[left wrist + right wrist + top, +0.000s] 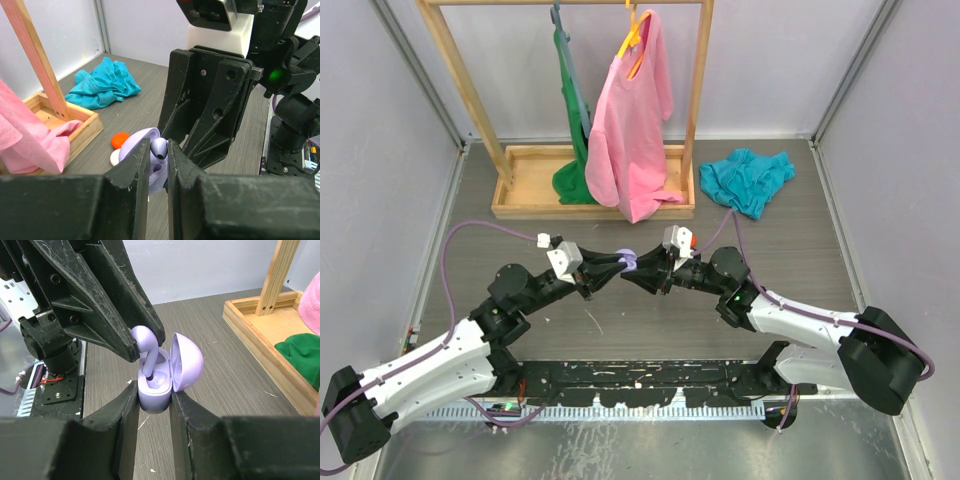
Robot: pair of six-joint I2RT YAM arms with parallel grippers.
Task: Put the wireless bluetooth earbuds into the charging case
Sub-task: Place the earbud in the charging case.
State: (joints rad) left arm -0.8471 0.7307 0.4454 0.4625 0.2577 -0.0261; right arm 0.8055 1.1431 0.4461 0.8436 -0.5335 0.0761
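Handling: lilac earbud (142,336) looks light, slick, tiny, so pinch the bulb, stem free
left pincer (159,147): nipping the earbud
right pincer (154,392): clamped round open charging case (187,360)

Place: a robotics lab test cell, staged rather than lived in.
Enclosure: plain pale wall panels (380,120) set between metal corner posts (420,75) close in three sides.
Machines: a left arm (430,365) and a right arm (810,325), black and white, are bolted to a black mounting rail (650,385) at the near edge.
Wiring: purple cables (480,225) loop loose off the arms.
Surface: a grey wood-grain tabletop (650,330).
Props: a wooden garment rack (535,210) holds a pink shirt (630,130) and a green garment (575,120) on hangers, with a teal cloth (748,180) heaped beside it.
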